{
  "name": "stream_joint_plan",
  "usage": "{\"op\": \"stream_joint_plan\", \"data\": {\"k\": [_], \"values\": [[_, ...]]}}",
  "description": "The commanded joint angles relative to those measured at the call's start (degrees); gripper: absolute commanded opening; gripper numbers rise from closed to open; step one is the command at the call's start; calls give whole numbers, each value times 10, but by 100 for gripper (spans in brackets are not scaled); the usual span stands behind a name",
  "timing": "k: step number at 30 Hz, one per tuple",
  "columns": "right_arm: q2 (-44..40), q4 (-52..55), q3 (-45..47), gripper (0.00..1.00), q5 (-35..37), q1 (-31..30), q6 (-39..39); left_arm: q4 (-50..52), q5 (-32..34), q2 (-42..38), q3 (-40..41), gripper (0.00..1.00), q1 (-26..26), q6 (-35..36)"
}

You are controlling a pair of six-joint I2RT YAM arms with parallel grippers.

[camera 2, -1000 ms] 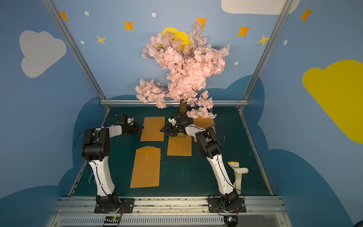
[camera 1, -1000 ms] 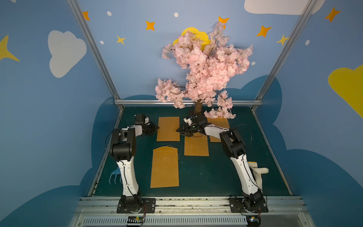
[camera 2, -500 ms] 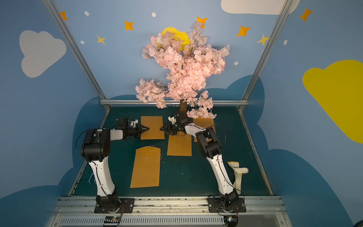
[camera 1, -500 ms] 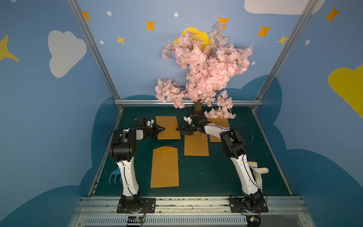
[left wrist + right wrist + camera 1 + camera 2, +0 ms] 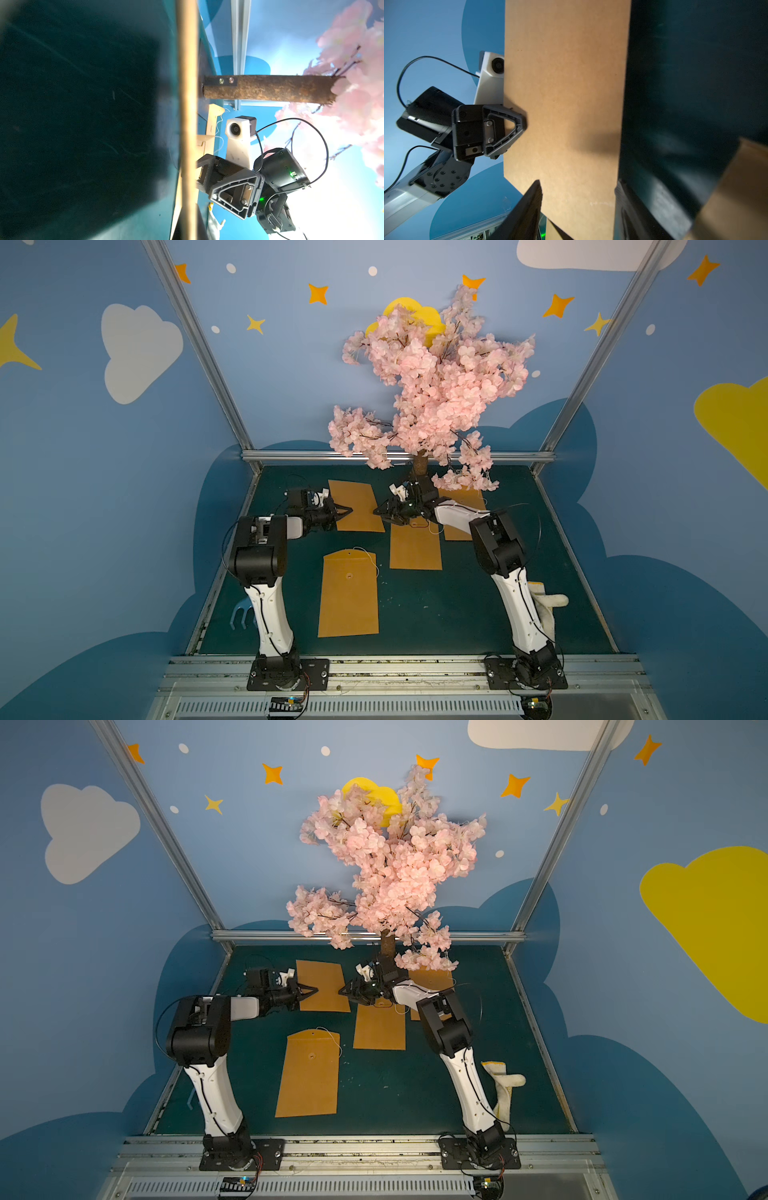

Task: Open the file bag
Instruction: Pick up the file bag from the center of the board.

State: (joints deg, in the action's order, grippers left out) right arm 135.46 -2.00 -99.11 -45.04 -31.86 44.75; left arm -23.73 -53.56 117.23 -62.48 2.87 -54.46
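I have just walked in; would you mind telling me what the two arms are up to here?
The robot is working on the far-left file bag, a brown envelope on the green table. The left gripper is shut on the bag's edge nearest the left arm. The right gripper is open at the opposite edge and grips nothing. Whether the bag's flap is open cannot be made out.

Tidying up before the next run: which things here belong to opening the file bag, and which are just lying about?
In the job: far-left file bag; left hand, shut on its edge; right hand, open at its opposite edge.
Lying about: near file bag; middle file bag; far-right file bag; blossom tree; white glove; blue pronged toy.
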Motion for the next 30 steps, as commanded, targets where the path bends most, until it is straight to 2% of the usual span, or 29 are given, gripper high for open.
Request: {"op": "stream_joint_plan", "data": {"k": [1,7,11,15,21,26,30], "values": [[-88,-18,29,59,-35,-16,-17,-86,-15,-50,18,2,-3,-30],[-186,57,84,59,-35,-18,-62,-117,-10,-173,90,2,-9,-34],[-250,95,123,60,-27,-26,-87,-75,14,-281,145,3,-23,5],[-312,123,169,60,0,-40,-106,-72,29,-380,209,3,-37,1],[-398,136,240,60,44,-42,-117,11,66,-516,253,3,-41,18],[-446,154,258,61,49,-44,-134,93,96,-594,256,2,-40,39],[-461,157,255,61,29,-46,-142,60,87,-607,270,2,-42,11]]}}
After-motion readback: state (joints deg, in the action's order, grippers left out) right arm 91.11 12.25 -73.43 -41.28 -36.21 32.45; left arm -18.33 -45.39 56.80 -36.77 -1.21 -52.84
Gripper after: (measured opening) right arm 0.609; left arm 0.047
